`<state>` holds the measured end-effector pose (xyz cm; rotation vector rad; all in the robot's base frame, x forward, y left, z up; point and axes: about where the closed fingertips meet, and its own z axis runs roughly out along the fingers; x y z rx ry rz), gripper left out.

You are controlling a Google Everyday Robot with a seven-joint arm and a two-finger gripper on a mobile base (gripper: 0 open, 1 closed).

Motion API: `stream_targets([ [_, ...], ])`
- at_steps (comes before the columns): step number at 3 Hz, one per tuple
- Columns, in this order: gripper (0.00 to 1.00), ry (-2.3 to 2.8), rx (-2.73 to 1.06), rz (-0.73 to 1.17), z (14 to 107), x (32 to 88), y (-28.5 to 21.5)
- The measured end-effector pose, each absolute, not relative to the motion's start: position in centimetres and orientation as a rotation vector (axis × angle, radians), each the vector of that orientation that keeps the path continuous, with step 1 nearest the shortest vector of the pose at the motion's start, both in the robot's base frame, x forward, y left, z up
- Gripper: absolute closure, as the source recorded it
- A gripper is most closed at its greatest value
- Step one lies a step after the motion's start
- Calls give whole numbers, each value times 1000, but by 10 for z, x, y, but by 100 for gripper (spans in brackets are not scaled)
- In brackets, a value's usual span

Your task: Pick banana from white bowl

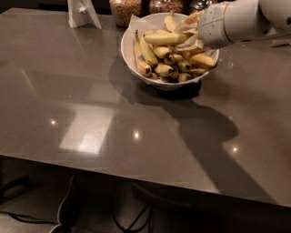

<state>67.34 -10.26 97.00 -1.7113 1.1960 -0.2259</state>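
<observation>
Though its tip is obscured, hand (194, 35) sits over white bowl (128, 57).

The arm (232, 20) is reaching in over the right rim of the white bowl (131, 50), and the gripper (194, 32) is reaching in among the bananas at that rim, blocking that side. Glass jars (125, 9) are crowding the bowl's back edge. A white folded stand (82, 12) is standing well off to the bowl's back left. Shorter bananas (163, 69) are packing in under the banana (166, 38). The table (91, 113) is lying open in front and left of the bowl.
</observation>
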Motion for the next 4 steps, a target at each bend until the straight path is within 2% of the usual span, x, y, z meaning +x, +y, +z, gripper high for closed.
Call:
stream_targets([
  [1,90,1189,-1710,-237,973,674,-102],
  [2,100,1184,-1710,-247,978,672,-103],
  [4,100,1161,-1692,-285,1009,654,-114],
])
